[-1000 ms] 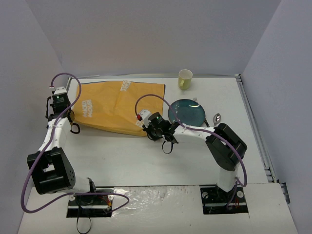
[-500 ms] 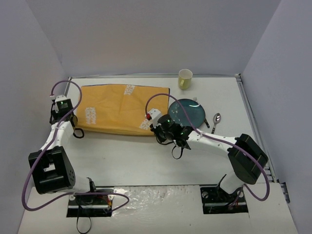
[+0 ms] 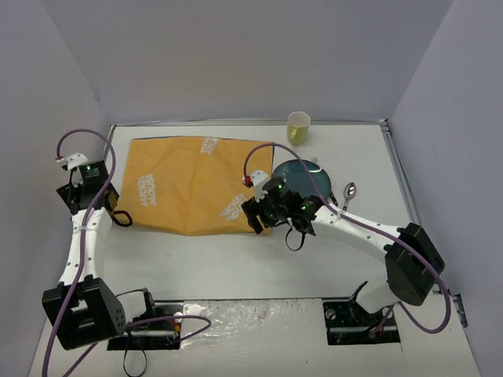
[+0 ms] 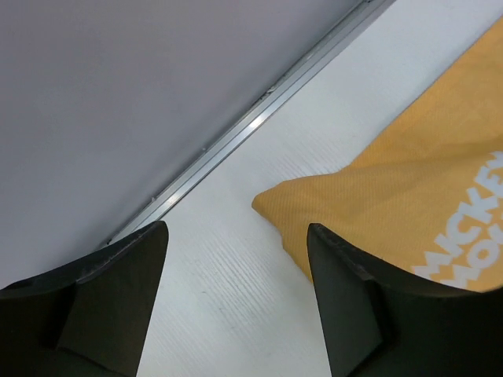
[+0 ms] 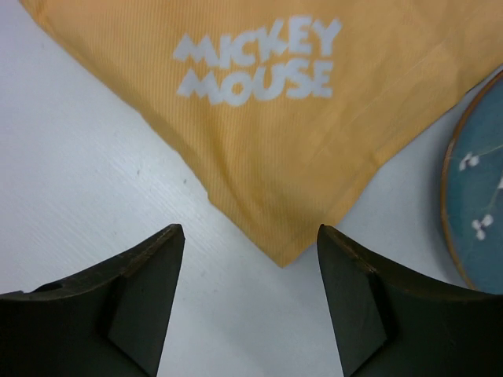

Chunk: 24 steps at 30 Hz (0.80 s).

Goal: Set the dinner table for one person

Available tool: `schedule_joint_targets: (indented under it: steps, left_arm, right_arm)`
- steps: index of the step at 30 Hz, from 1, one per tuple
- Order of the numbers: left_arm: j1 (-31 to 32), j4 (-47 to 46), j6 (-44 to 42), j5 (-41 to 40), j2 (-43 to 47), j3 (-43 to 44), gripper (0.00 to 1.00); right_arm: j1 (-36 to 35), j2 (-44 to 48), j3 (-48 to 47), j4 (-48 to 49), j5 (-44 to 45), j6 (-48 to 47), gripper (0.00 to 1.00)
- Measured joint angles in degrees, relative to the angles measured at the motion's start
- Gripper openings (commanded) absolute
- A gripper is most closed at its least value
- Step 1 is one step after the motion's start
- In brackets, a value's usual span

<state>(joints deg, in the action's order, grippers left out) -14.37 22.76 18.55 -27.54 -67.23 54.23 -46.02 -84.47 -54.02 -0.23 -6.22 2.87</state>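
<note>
White dinner table [image 3: 236,259], arms [image 3: 82,236] stretched low, left claw [image 4: 236,236] apart, right claw [image 5: 250,236] apart

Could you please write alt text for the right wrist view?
A corner of an orange-yellow mat printed MICKEY MOUSE lies on the white table, pointing into the gap of the open right tool. Part of a blue plate shows at the right edge.

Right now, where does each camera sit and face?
Top external: above, behind the bases, looking down on the dinner table; left arm and right arm show.
Left wrist: wrist-mounted, looks down at a mat corner and the rim; left claw shows.
Right wrist: wrist-mounted, looks down at another mat corner and the plate; right claw shows.
Shared: the mat.
</note>
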Motion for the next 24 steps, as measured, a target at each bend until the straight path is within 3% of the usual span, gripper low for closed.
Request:
schedule_joint_targets:
  steps: [5,11,16,24]
  left_arm:
    - [0.00,1.30,0.00,11.26,-1.71,3.38,0.67]
    - [0.04,0.79,0.18,21.17,-11.26,7.63,0.62]
    - [0.02,0.00,0.13,24.38,-20.69,10.76,0.58]
    - [0.00,-4.23,-0.12,27.87,-31.09,18.72,0.54]
  right_arm:
    - [4.26,0.69,-5.28,-0.28,-0.77,3.65,0.64]
    - [6.53,-3.60,-7.67,-0.02,-0.58,8.58,0.52]
    - [6.37,-10.58,-6.93,0.65,-0.86,10.79,0.43]
    - [5.79,-13.89,-3.42,2.36,-0.92,10.90,0.42]
